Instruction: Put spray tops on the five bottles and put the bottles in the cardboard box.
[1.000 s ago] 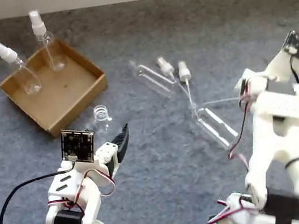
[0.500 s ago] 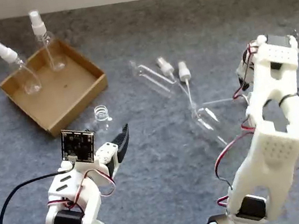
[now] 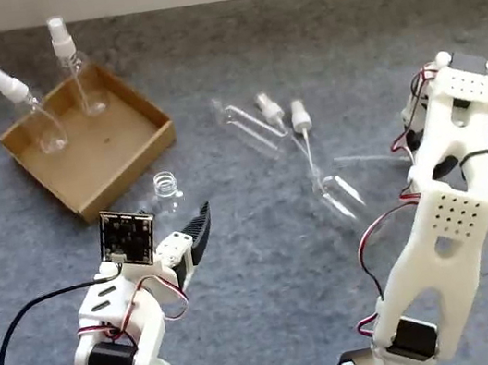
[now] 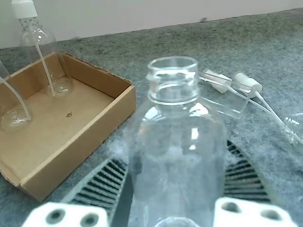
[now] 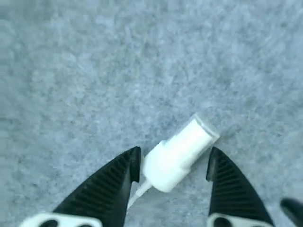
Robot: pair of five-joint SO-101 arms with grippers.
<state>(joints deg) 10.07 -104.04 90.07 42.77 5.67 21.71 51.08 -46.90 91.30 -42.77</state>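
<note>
The left hand (image 4: 173,165), at 7 o'clock, clamps an uncapped bottle (image 4: 173,109) near the cardboard box (image 3: 130,173). The right hand (image 5: 174,158), arm stretched to 3 o'clock, spreads wide astride a lying spray top (image 5: 187,139).

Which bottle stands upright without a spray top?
The open-necked bottle in the left claw, beside the cardboard box. The two boxed bottles wear white tops; the other two lie flat.
</note>
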